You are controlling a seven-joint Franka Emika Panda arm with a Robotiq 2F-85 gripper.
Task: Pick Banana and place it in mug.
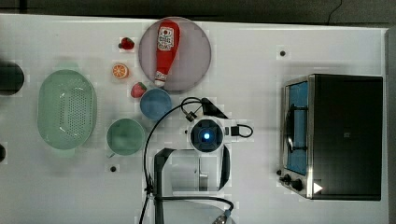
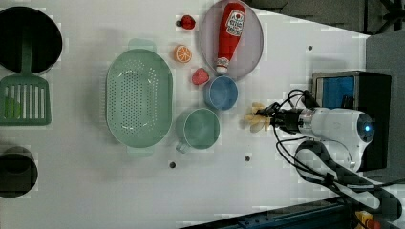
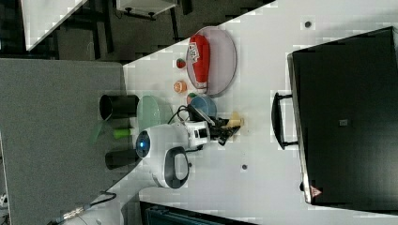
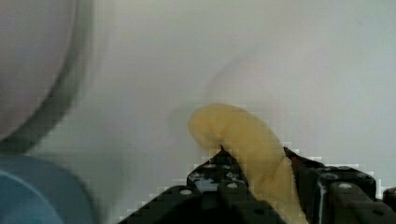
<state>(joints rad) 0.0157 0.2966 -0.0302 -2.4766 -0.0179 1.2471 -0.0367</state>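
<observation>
Left view: one banana (image 2: 256,120), one mug (image 2: 201,129)

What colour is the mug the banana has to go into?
Pale sea-green. The mug shows best in the left view, between the perforated basket and the banana.

A ketchup bottle (image 1: 166,51) lies on a round grey plate (image 1: 196,56); an orange slice (image 1: 120,71) and two strawberries (image 1: 126,44) sit beside it; a blue cup (image 1: 155,103) adjoins; a toaster oven (image 1: 345,135) stands apart.
</observation>
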